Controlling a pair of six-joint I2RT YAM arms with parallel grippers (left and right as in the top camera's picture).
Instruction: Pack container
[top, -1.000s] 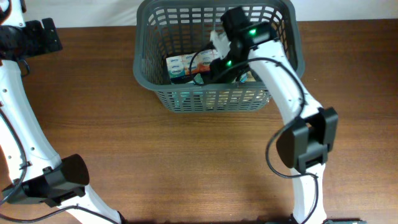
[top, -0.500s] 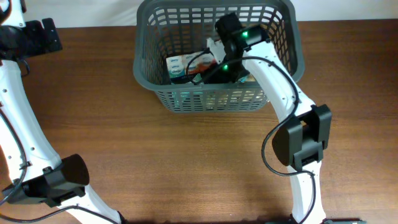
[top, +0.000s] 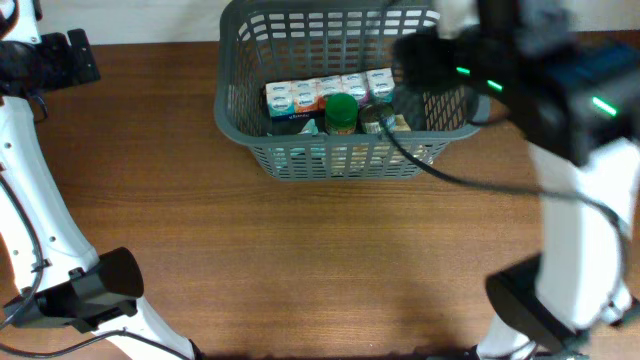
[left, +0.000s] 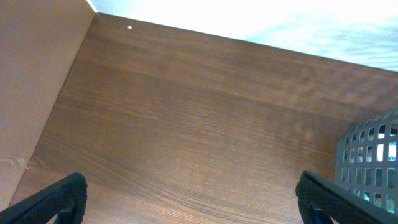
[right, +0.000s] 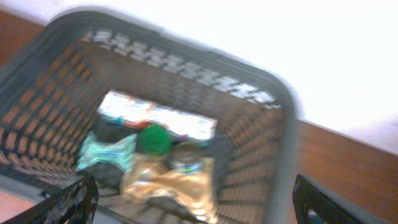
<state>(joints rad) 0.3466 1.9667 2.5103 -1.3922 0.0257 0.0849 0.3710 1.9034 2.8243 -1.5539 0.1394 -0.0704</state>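
Container (top: 340, 160): dark grey lattice basket, 12 o'clock on tabletop (top: 300, 260), long axis 9-to-3. Holds carton row (top: 330, 92), green-lidded jar (top: 341, 108), gold pouch (right: 168, 183). Right jaws: spread wide, empty, high above basket, likely the nearer arm. Left jaws: wide, empty, basket well apart toward 3 o'clock.

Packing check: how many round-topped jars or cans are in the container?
2: a green-lidded jar centrally, a grey-topped can right of it. Others may be hidden.
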